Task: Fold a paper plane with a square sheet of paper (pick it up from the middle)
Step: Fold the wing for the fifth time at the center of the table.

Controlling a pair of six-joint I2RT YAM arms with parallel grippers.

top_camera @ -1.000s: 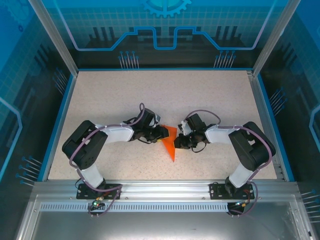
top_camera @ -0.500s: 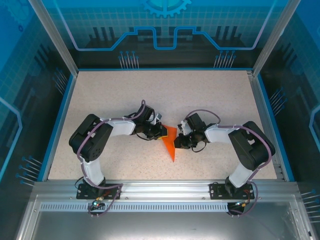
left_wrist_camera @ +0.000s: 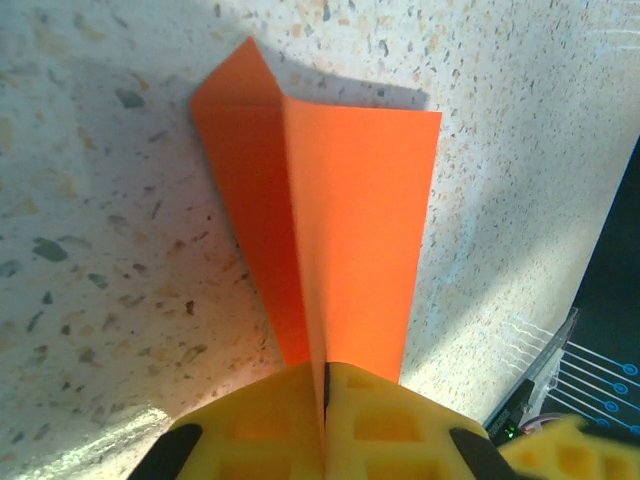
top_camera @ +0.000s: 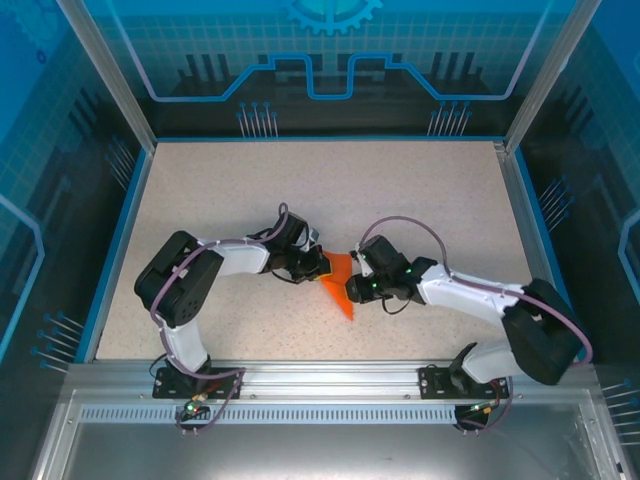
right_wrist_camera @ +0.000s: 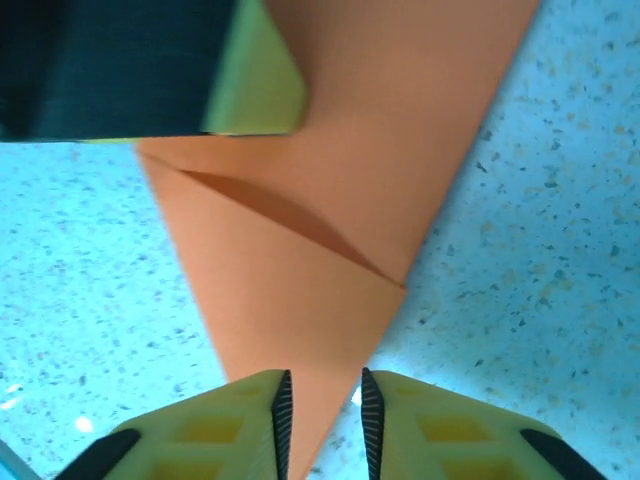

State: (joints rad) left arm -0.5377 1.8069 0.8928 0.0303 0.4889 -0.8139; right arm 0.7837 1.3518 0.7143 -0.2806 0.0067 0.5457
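**Top external view.** The paper plane [top_camera: 341, 290], a folded orange wedge pointing toward the near edge, lies near the middle of the speckled tabletop [top_camera: 300, 190], between the two arms. The left claw [top_camera: 323, 267] meets its far-left edge. The right claw [top_camera: 352, 289] meets its right edge.

**Left wrist view.** The left claw [left_wrist_camera: 325, 425] is clenched. Its yellow fingers [left_wrist_camera: 260, 430] meet with no gap and pinch the paper plane [left_wrist_camera: 350, 220] along its centre crease. The paper widens away from the fingers and casts a shadow on the tabletop [left_wrist_camera: 100, 200].

**Right wrist view.** The right claw [right_wrist_camera: 323, 420] is released, its jaws a little apart. The ribbed pads [right_wrist_camera: 282, 420] stand on either side of a pointed corner of the paper plane [right_wrist_camera: 330, 200] without pressing it. A diagonal fold crosses the sheet. A yellow-and-black finger [right_wrist_camera: 255, 90] of the left claw lies over the paper at upper left, with the tabletop [right_wrist_camera: 560, 250] beyond.

**Change from one second ago (top external view).** The right arm's elbow has swung out toward the near right, so its forearm now stretches long and low toward the paper. The left arm's elbow has drawn slightly inward. The paper plane stays in nearly the same spot.
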